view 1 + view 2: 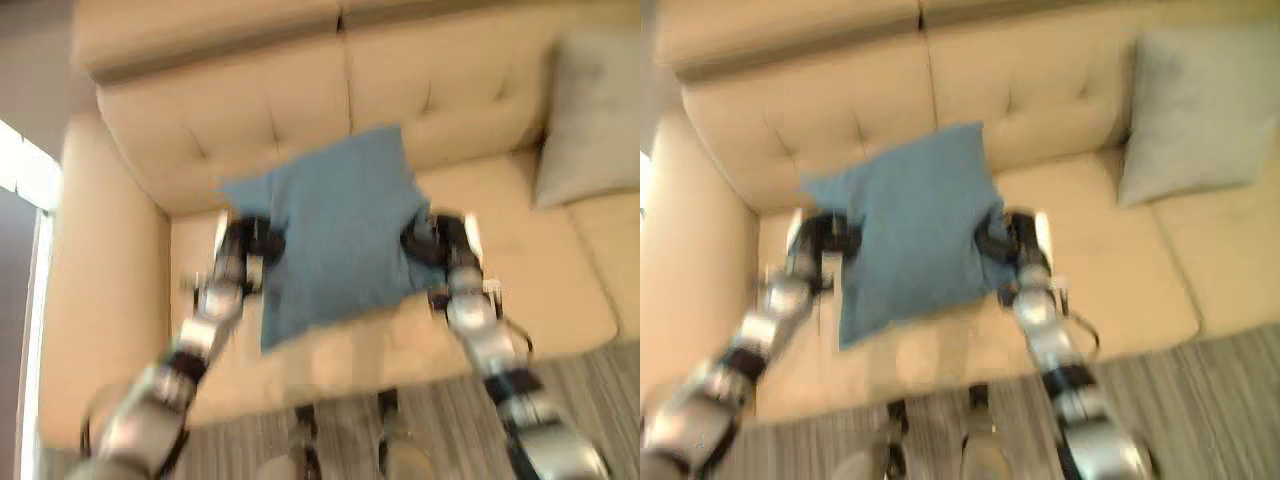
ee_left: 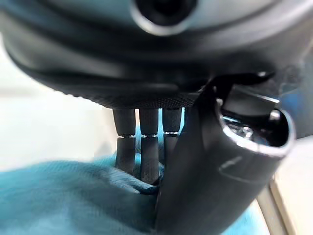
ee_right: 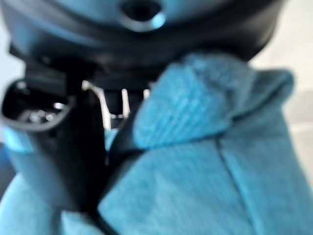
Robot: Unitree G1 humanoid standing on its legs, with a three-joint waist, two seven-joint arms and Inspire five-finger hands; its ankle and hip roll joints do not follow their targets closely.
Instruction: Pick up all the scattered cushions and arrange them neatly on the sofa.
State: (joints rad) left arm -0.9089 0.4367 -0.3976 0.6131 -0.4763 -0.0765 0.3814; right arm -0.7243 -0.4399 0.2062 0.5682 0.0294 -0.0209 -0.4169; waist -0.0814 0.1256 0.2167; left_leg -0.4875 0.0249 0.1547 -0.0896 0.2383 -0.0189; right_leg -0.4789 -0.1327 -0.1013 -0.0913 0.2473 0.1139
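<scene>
Blue cushion (image 1: 340, 230): I hold it between both hands above the beige sofa (image 1: 150, 130) seat.
Left hand (image 1: 250, 240): clamped on its left edge.
Right hand (image 1: 432, 240): pinching its right edge.
Open room: bare seat on either side.
Count: two cushions; grey cushion (image 1: 590, 120) leans against the backrest, right.

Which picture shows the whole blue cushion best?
The left eye view: the blue cushion appears whole, held between the left hand and right hand over the sofa. The right eye view shows much the same. The wrist views show just close-up patches of blue fabric.
</scene>
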